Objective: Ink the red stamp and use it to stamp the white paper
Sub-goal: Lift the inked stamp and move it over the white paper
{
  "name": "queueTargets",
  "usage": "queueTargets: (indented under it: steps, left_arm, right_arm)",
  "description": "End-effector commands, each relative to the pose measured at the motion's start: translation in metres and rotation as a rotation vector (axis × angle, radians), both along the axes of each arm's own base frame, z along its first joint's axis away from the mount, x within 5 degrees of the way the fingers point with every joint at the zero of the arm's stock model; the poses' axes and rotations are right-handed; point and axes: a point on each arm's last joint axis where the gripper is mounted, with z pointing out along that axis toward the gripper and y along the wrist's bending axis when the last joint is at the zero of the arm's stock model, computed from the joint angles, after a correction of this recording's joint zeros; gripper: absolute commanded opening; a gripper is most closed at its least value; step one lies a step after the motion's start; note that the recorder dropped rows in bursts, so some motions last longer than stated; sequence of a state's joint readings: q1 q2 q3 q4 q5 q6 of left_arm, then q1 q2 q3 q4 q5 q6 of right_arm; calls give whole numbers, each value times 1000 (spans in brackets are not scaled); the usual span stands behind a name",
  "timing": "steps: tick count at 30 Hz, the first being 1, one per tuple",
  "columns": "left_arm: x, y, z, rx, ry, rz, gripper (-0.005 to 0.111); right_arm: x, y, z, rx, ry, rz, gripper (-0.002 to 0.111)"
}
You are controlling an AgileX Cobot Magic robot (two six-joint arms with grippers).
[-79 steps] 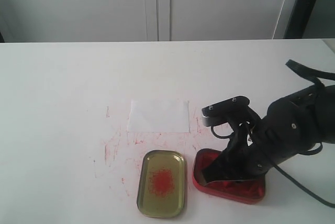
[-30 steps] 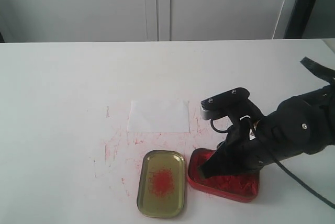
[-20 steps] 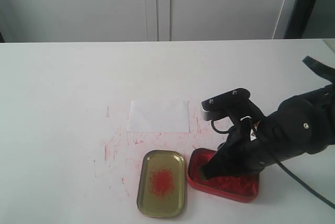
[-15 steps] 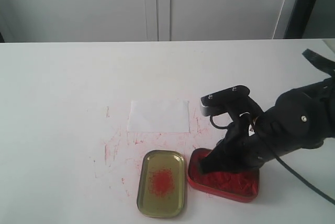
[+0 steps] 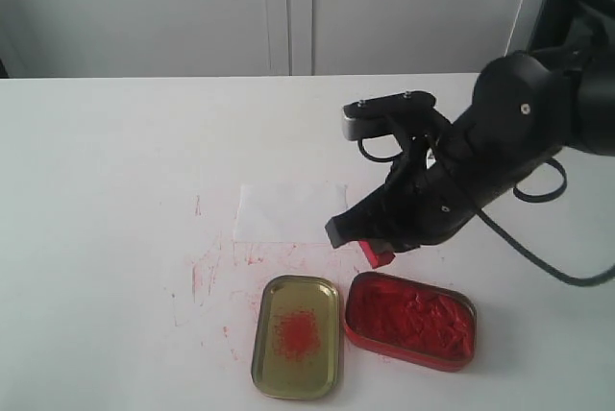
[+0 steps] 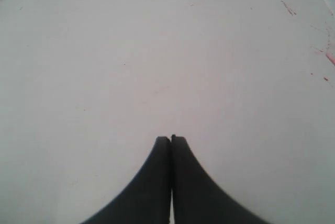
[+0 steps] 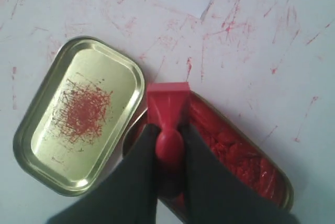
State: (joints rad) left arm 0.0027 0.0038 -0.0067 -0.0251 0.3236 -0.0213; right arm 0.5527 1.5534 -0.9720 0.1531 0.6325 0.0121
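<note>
Red stamp (image 5: 378,254) held in the right jaws, closed on its handle, raised off the bench (image 5: 115,190), over the edge of the ink tin (image 5: 411,323) nearest the white paper (image 5: 288,211). Left jaws closed.

the right gripper (image 5: 363,238) is no longer down in the red ink tin (image 5: 411,321): it has risen clear and moved up and left in the exterior view, and now hangs near the lower right corner of the white paper (image 5: 288,211). the red stamp (image 5: 379,255) has come up with it, pinched by its handle, base out of the ink. the tin, partly hidden by the arm before, now shows all its red filling and sits slightly further left than at first
</note>
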Motion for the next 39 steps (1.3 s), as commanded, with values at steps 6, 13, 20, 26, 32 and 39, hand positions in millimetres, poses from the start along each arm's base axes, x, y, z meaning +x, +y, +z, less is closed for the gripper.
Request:
queueTargets:
  steps: [6,13,20,26,32,39]
  left_arm:
    - [-1,0,-3,0,11,-3,0]
    - [-1,0,-3,0,11,-3,0]
    - [-1,0,-3,0,11,-3,0]
    - [-1,0,-3,0,11,-3,0]
    - [-1,0,-3,0,11,-3,0]
    - [-1,0,-3,0,11,-3,0]
  right_arm:
    - [34,20,3,-18,50,-5,0]
    - [61,36,0,-40,82,7,0]
    - [93,54,-3,-70,66,26,0]
    - [119,69,-16,-96,61,41,0]
    - [128,96,-28,-134,45,81,0]
    - [131,120,-44,-178,52,123,0]
